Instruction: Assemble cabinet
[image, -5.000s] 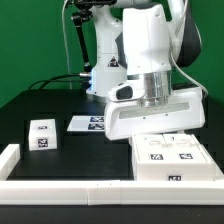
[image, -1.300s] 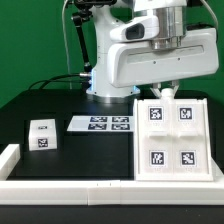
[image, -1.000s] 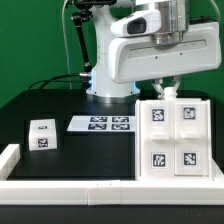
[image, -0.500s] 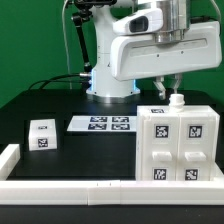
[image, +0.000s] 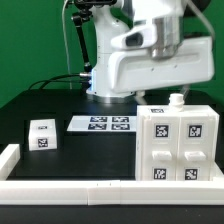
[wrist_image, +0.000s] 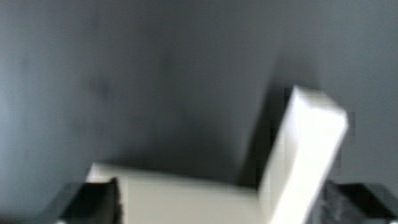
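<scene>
The cabinet (image: 178, 145), a large white box, stands upright on the black table at the exterior view's right. Its face with four black-and-white tags points toward the camera, and a small white knob (image: 176, 99) sticks up from its top. The arm's white hand (image: 155, 60) is motion-blurred just above the cabinet's top rear, and its fingers show faintly there. In the wrist view my gripper (wrist_image: 222, 205) is open. Its dark fingertips (wrist_image: 82, 200) stand wide apart on either side of a blurred white cabinet part (wrist_image: 302, 150) below them.
A small white drawer block (image: 42, 133) with tags lies at the exterior view's left. The marker board (image: 100, 124) lies flat mid-table. A low white border rail (image: 60, 186) runs along the front and left edges. The robot base (image: 100, 60) stands behind.
The cabinet was lifted from lying flat and tipped upright, then set down standing. In the last half second the hand has stayed above its top while the cabinet stayed still.
</scene>
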